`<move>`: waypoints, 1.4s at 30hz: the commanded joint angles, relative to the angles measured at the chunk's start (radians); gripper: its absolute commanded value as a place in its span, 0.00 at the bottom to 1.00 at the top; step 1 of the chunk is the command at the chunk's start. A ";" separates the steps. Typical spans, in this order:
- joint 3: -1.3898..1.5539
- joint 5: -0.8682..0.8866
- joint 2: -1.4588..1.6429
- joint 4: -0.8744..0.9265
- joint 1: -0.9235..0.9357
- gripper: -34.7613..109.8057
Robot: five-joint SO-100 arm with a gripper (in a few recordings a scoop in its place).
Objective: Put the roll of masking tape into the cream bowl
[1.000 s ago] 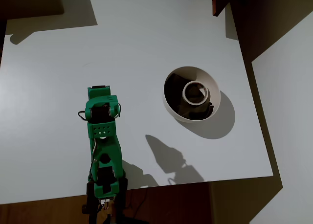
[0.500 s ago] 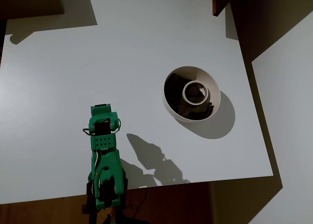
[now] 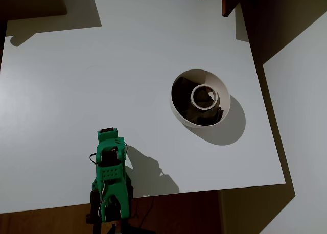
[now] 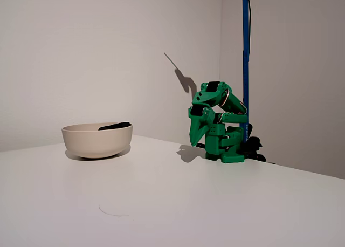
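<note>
Your arm [image 3: 110, 180] pulled back toward its base since a second ago, folding up at the table's [image 3: 76, 80] near edge. The bowl [image 3: 200, 98] stood well apart, and the tape [image 3: 205, 97] lay inside it. The claw [image 4: 198, 139] pointed down, its spread unclear.

White table [image 3: 102, 65] top, matte, hard shadows across it from strong side light. Plain pale walls [image 4: 97, 47] behind in the fixed view, meeting at a corner on the right. Blue vertical pole [image 4: 246, 53] stands by that corner. Dark wood floor [image 3: 265, 29] beyond the table's near edge in the overhead view.
</note>
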 commanded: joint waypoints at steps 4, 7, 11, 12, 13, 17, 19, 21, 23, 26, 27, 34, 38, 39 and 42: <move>0.028 0.012 0.029 0.018 0.005 0.18; 0.038 0.009 0.029 0.028 -0.003 0.18; 0.038 0.005 0.029 0.028 -0.006 0.18; 0.038 0.006 0.029 0.028 0.000 0.18; 0.038 0.011 0.029 0.028 0.008 0.18; 0.038 0.021 0.029 0.028 0.018 0.18; 0.038 0.020 0.029 0.028 0.018 0.18; 0.038 0.020 0.029 0.028 0.018 0.18; 0.038 0.020 0.029 0.028 0.018 0.18; 0.038 0.020 0.029 0.028 0.018 0.18; 0.038 0.020 0.029 0.028 0.018 0.18; 0.038 0.020 0.029 0.028 0.018 0.18; 0.038 0.020 0.029 0.028 0.018 0.18; 0.038 0.020 0.029 0.028 0.018 0.18; 0.038 0.020 0.029 0.028 0.018 0.18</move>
